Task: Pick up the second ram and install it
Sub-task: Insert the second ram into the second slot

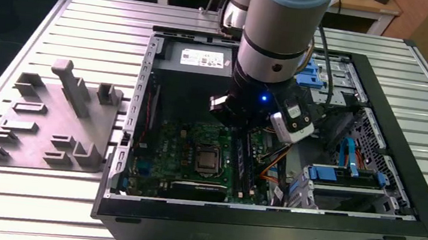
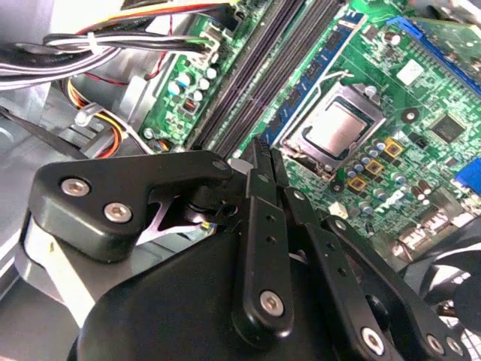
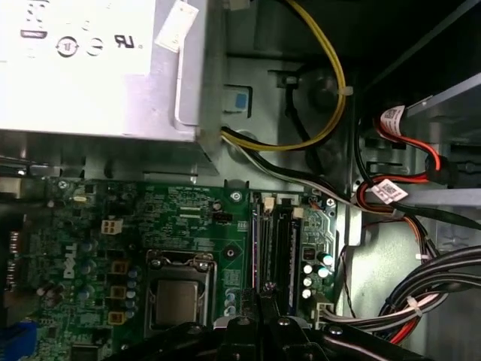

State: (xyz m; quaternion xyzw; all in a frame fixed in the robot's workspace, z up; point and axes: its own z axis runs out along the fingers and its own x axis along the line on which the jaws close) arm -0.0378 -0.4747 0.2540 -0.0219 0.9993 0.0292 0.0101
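Your claw (image 2: 267, 153) hangs inside the computer case (image 1: 266, 232), its fingers pressed close together; you cannot tell whether anything is pinched between them. Just beyond its tips the memory stick (image 3: 261, 248) stands on edge in a slot of the green board (image 3: 173, 218), beside the processor socket (image 3: 179, 297).

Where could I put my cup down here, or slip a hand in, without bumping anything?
Bare slatted table lies beyond the gray fixture and on its near side. Inside the computer case it is crowded: the arm hangs over the motherboard, with cables and drive bays beside it.
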